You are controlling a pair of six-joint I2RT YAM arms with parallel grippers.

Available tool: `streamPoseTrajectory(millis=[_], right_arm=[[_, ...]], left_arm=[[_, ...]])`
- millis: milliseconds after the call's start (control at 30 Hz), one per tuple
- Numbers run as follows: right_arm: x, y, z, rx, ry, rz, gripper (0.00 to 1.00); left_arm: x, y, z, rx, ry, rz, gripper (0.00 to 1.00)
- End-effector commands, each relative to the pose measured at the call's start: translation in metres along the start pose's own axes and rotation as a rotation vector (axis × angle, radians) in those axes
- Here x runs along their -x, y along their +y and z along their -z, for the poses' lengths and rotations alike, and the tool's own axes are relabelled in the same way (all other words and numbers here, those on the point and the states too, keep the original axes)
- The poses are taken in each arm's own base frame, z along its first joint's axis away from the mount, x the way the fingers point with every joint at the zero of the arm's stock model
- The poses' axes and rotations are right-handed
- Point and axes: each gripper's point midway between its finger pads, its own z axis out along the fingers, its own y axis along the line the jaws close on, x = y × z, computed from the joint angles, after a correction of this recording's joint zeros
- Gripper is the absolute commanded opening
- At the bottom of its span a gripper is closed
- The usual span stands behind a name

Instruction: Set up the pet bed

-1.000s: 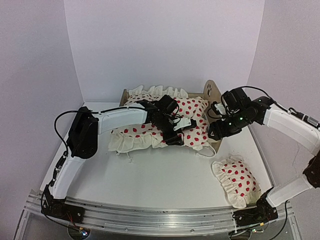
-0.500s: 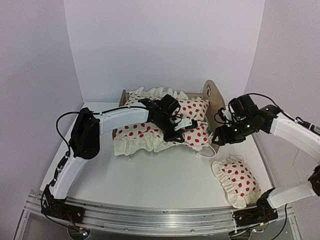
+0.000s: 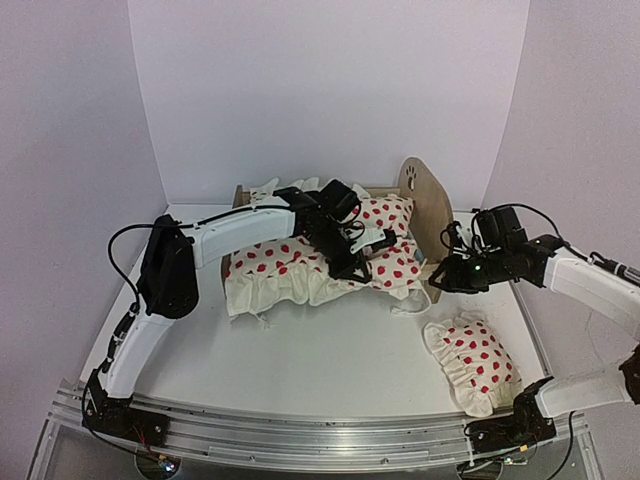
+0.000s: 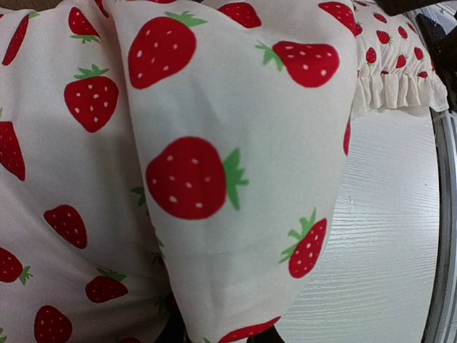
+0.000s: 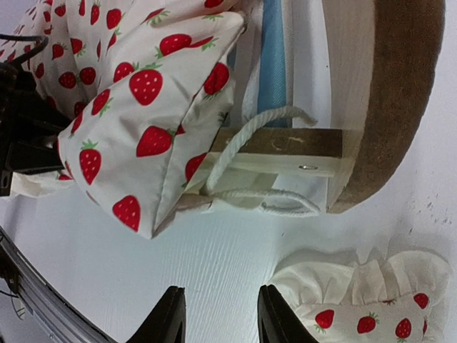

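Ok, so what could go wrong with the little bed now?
The left gripper is shut on the strawberry blanket, so a hard tug might drag the pet bed along. The white cord loops out at the bed's corner near the open right gripper, and might snag a finger.
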Motion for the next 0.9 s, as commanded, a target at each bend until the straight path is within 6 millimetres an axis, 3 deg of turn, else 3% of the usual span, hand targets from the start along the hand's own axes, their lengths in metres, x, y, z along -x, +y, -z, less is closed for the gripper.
streamPoseTrajectory(millis=[0,167,433,600,633,733,867], right_arm=[[0.033,0.018,0.011,0.096,-0.162,0.035,0.35],[0.043,0.009,0.02,0.054,-0.207,0.026,0.35],[0.034,-0.007,-0.002,0.049,-0.28,-0.05,0.35],[0.057,-0.02,-0.003,0.037,-0.56,-0.072,0.38],[0.053,-0.023,-0.009,0.03,-0.588,-0.068,0.38],[0.058,-0.015,-0.019,0.022,-0.68,-0.004,0.38],[0.067,-0.007,-0.033,-0.024,-0.767,0.042,0.46]], left_arm=[[0.146,-0.005,0.164,0.153,-0.435,-0.092,0.0],[0.149,-0.006,0.182,0.169,-0.45,-0.101,0.0],[0.182,-0.003,0.239,0.217,-0.598,-0.1,0.0],[0.181,-0.015,0.243,0.16,-0.606,-0.097,0.0],[0.182,-0.017,0.244,0.156,-0.612,-0.1,0.0],[0.185,-0.02,0.248,0.146,-0.625,-0.112,0.0],[0.182,-0.024,0.245,0.124,-0.622,-0.125,0.0]])
